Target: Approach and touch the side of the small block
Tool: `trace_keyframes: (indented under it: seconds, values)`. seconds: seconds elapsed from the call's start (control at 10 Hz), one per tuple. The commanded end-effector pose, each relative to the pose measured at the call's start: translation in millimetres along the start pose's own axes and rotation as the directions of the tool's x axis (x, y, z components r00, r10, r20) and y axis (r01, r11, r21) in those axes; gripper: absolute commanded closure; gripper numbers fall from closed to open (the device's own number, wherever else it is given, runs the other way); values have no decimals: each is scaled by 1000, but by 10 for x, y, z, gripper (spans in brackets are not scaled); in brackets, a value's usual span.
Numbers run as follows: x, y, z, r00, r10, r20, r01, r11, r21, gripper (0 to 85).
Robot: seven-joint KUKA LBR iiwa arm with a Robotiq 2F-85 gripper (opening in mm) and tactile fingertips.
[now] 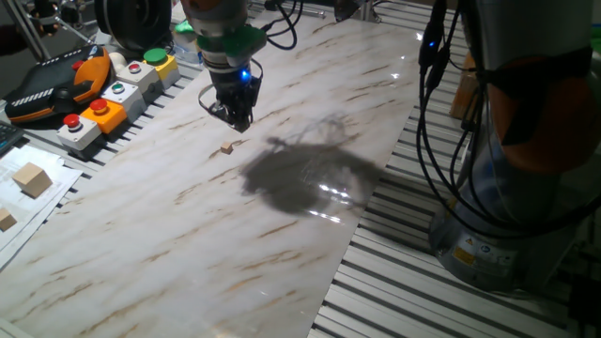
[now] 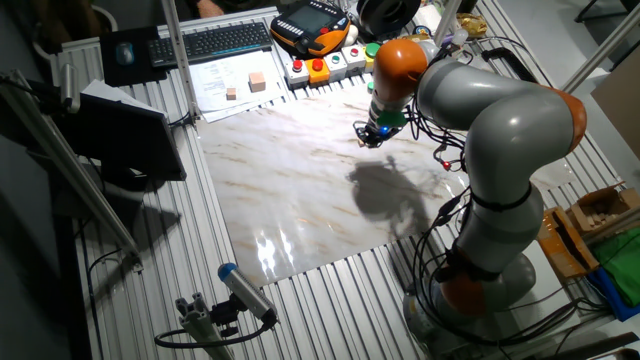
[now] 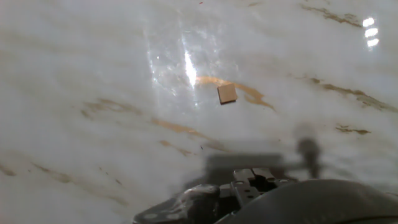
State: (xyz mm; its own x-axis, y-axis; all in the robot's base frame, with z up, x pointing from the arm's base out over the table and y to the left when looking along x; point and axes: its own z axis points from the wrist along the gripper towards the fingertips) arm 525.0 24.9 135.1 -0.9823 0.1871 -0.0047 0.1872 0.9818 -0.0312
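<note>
The small block (image 1: 226,147) is a tiny light-tan cube lying alone on the marble tabletop (image 1: 188,244). In the hand view it (image 3: 227,93) lies ahead of the fingers, slightly above centre. My gripper (image 1: 238,120) hangs a little above the table, just behind and to the right of the block, not touching it. Its fingers look closed together and hold nothing. In the hand view the gripper (image 3: 252,178) is a blurred dark shape at the bottom edge. In the other fixed view the gripper (image 2: 368,136) is near the table's far edge; the block is a tiny speck just below the fingers there.
A larger tan cube (image 1: 33,178) and another small piece (image 1: 6,221) lie on paper at the left. Button boxes (image 1: 103,113) and an orange pendant (image 1: 56,84) line the far-left edge. The arm's base (image 1: 526,188) and cables (image 1: 432,113) stand right of the table.
</note>
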Motion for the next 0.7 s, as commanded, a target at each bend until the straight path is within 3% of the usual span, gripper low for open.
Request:
trace_keyframes:
  seconds: [0.0,0.4,0.6]
  values:
    - [-1,3,19,1000,-5,-5,5,1000,-5,843]
    - [13,24,166,999,-5,34,5,1000,4,843]
    - [15,23,130,999,4,40,-4,1000,5,843]
